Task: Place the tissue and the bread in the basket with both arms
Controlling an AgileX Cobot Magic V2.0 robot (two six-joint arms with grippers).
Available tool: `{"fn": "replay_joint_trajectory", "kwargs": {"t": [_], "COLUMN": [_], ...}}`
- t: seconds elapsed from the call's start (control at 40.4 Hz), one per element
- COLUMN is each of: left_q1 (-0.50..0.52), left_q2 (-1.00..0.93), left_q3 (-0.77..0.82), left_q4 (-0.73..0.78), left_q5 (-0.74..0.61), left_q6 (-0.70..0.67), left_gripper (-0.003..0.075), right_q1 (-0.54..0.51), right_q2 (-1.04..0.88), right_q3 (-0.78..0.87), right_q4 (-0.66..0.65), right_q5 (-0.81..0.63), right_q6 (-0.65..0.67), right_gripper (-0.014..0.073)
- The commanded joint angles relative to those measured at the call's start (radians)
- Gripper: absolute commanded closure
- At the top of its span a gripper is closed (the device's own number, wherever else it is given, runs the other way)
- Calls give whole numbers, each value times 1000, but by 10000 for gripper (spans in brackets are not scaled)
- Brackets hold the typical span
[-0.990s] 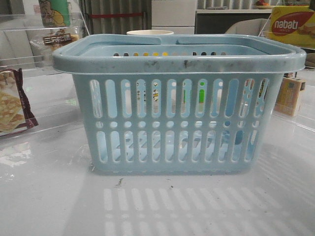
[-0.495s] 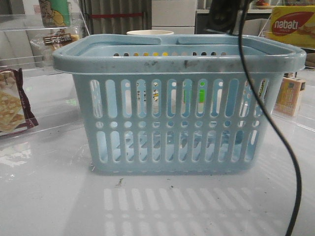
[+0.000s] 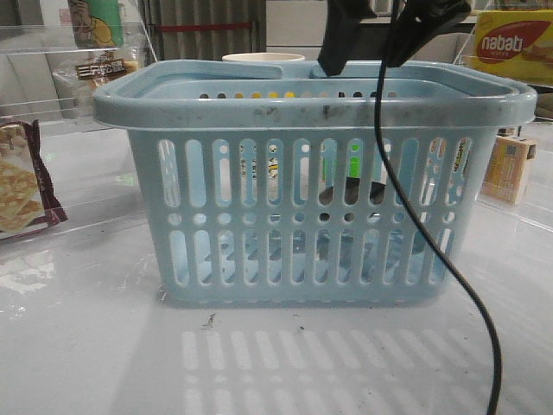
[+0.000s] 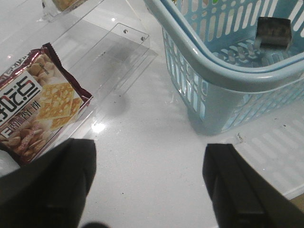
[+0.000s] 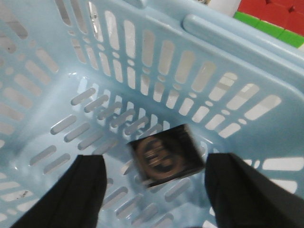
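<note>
The light blue basket (image 3: 311,104) stands mid-table. My right gripper (image 3: 363,62) hangs just above its rim, open and empty. The tissue (image 3: 350,192), a small black packet with a white round print, shows as a dark shape through the slots. In the right wrist view the tissue (image 5: 164,154) is blurred, free below my open right gripper (image 5: 154,164), over the basket floor (image 5: 95,118). My left gripper (image 4: 149,147) is open and empty over bare table beside the basket (image 4: 228,71); the tissue (image 4: 274,31) shows inside. A clear brown-printed packet (image 3: 105,71), perhaps the bread, sits back left.
A maroon-edged cracker packet (image 3: 22,186) lies at the left on a clear acrylic shelf; it also shows in the left wrist view (image 4: 40,102). A yellow wafer box (image 3: 514,43) and a small carton (image 3: 510,169) stand at the right. A black cable (image 3: 415,225) hangs in front of the basket.
My right gripper has come down into view above the basket rim. The tissue, not seen before, now shows as a dark shape inside the basket. The cable has shifted left.
</note>
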Motion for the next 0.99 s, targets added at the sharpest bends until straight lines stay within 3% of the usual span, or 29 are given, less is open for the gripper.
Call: {"fn": "replay_joint_trajectory", "kwargs": {"t": [0.0, 0.619, 0.965], "left_q1": [-7, -7, -7], "left_q2": [-1, -1, 3], "left_q3": [-29, -29, -33], "left_q4": [-2, -2, -2], "left_q5": [-67, -67, -141], "left_q6": [-2, -2, -4], "left_gripper": [193, 193, 189], "right_q1": [0, 0, 0], "right_q2": [-120, -722, -884], "right_q3": [10, 512, 613], "right_q4": [-10, -22, -22], "right_q5": [-73, -119, -106], "right_q6": [-16, -23, -23], "right_gripper": [34, 34, 34]}}
